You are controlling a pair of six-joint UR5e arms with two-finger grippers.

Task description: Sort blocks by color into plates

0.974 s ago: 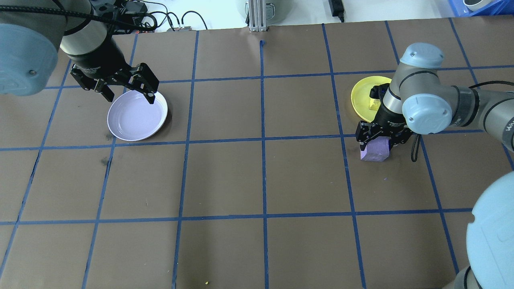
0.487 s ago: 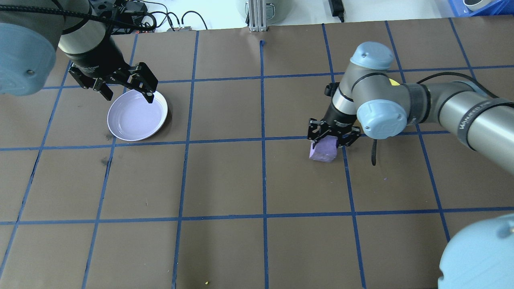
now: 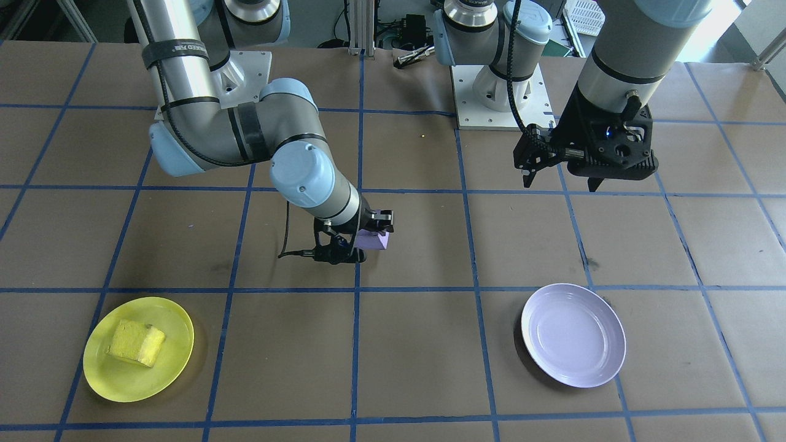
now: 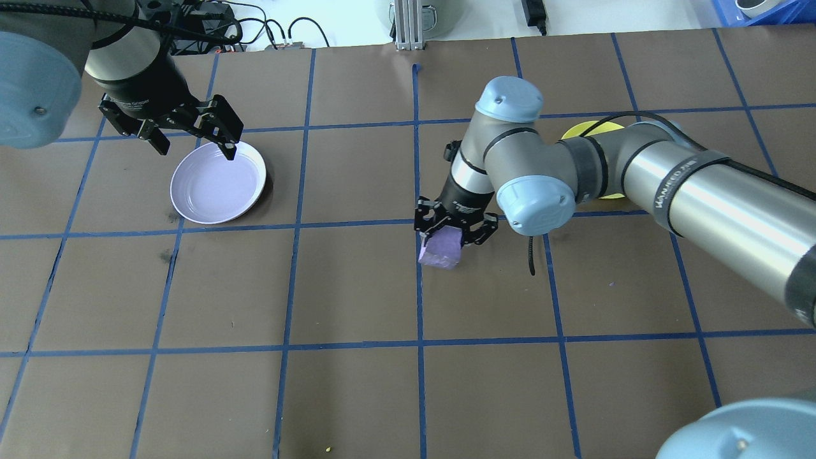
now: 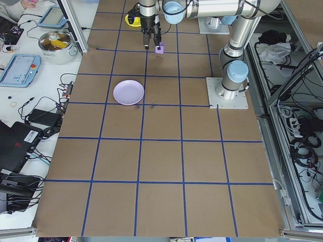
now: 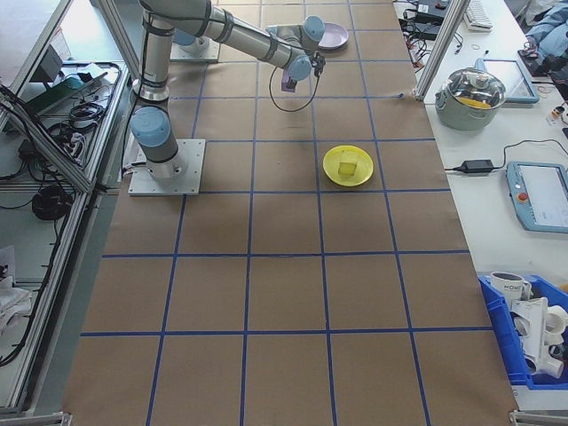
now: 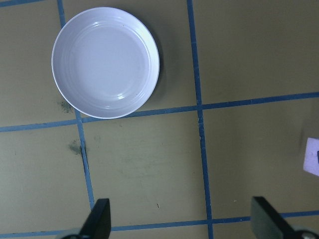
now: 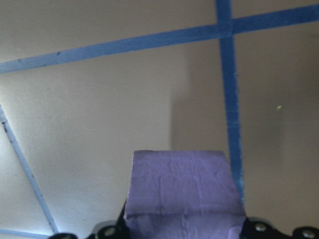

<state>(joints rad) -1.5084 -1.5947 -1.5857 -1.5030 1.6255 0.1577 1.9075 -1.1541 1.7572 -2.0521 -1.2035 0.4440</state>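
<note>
right tool [image 4: 454, 237] carrying the purple block [image 4: 441, 248] above the middle of the desk [image 4: 357, 287]

the right tool's fingers are clamped on the purple block, held over a blue tape line (clear of the paper). the left tool [image 4: 191, 140] hangs with its fingers spread wide and nothing in them, at the far edge of the lavender plate [image 4: 218, 182]. the yellow block [image 3: 136, 342] lies in the yellow plate [image 3: 161, 381], well apart.

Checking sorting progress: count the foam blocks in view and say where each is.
2. The yellow block lies on the yellow plate; the purple block is held in the right pincer. None seems hidden.
</note>
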